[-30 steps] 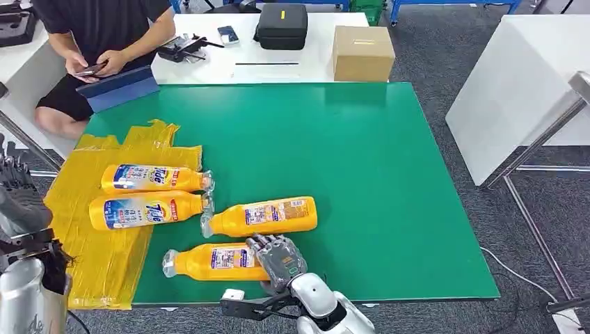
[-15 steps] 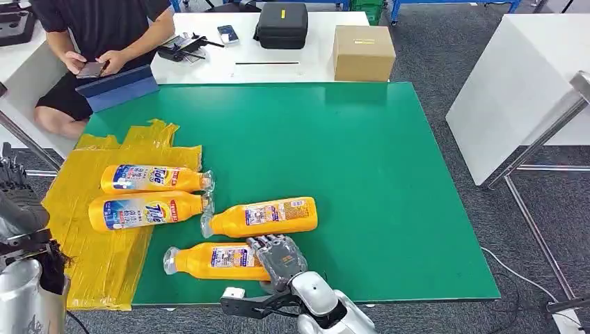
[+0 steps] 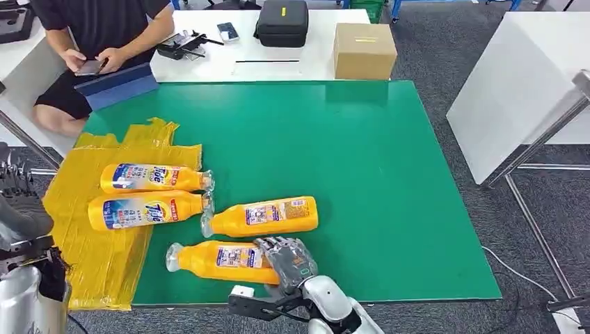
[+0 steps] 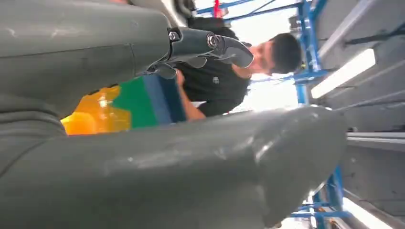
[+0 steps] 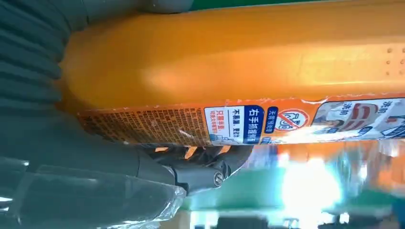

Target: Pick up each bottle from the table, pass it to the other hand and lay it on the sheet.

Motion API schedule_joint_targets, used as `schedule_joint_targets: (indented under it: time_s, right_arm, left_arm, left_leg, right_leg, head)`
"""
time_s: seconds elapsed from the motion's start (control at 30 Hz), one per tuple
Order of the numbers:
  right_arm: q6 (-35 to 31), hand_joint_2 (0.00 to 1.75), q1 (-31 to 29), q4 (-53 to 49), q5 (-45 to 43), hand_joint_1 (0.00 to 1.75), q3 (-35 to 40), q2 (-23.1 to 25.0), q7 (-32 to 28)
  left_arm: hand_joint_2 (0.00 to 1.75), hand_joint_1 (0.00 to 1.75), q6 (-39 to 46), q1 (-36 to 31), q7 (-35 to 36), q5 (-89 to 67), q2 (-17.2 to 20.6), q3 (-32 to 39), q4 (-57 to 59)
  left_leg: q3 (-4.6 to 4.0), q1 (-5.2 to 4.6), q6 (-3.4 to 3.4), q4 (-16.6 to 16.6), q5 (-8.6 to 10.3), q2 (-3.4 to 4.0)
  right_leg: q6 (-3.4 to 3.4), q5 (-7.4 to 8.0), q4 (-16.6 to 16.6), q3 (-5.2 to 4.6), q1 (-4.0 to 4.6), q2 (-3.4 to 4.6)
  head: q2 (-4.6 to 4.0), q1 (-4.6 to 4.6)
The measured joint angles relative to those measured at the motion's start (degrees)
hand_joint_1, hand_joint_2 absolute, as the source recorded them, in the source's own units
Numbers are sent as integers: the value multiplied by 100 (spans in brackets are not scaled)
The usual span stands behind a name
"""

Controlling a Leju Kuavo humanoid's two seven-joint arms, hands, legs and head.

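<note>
Overhead, the right hand (image 3: 289, 259) grips the nearest bottle (image 3: 219, 259), just lifted off the green mat (image 3: 389, 181) (two bottles already lie on the yellow sheet (image 3: 104, 264)). Left hand (image 3: 21, 205) hangs off-table, fingers apart, holding nothing. Right wrist: fingers (image 5: 205, 164) wrap that bottle (image 5: 239, 67).
</note>
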Motion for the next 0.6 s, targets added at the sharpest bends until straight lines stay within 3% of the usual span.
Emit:
schedule_joint_targets:
  time_s: [0.37,0.4,0.6]
  right_arm:
    - [57,175,110,-1902,4,175,-536,-149,-66]
    - [62,175,96,-1977,-17,175,-590,-149,-83]
    - [184,175,-301,-1995,-190,175,-860,-68,-142]
  left_arm:
    - [0,0,-466,112,315,90,-409,20,-94]
    - [175,0,-570,109,378,150,-472,9,-94]
    - [175,0,-1010,85,726,547,-857,-390,-160]
  left_leg:
    - [-12,0,1,1,1,-3]
    - [-12,0,1,1,1,-3]
    - [-15,0,1,2,1,-4]
  right_leg:
    - [0,0,-1,-14,1,-2]
    - [0,0,-1,-14,1,-2]
    - [3,3,0,-13,0,-2]
  head:
    - [0,0]
    - [0,0]
    - [0,0]
